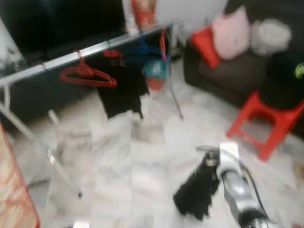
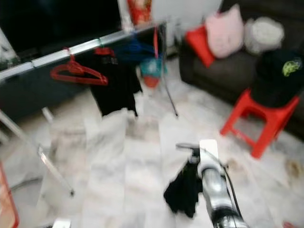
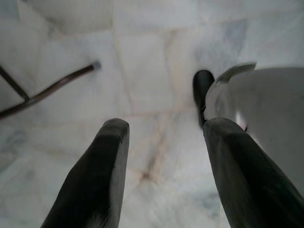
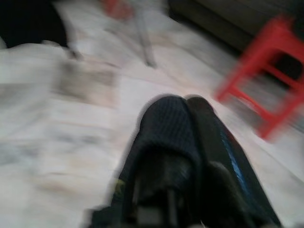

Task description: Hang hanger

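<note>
While the right claw pinches limp black cloth, left claw gapes.

Head views blurred, right wrist view smeared — clothes rack cut off at left

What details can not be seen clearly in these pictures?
- Right tool: right wrist view is blurred; dark cloth covers it, so any hanger inside is hidden.
- Items on the rack rail beyond the red hanger and black shirt: too blurred in the eye views.
- Black object on the red stool: cut off by the edge.
- Left tool: open, holding nothing.
</note>
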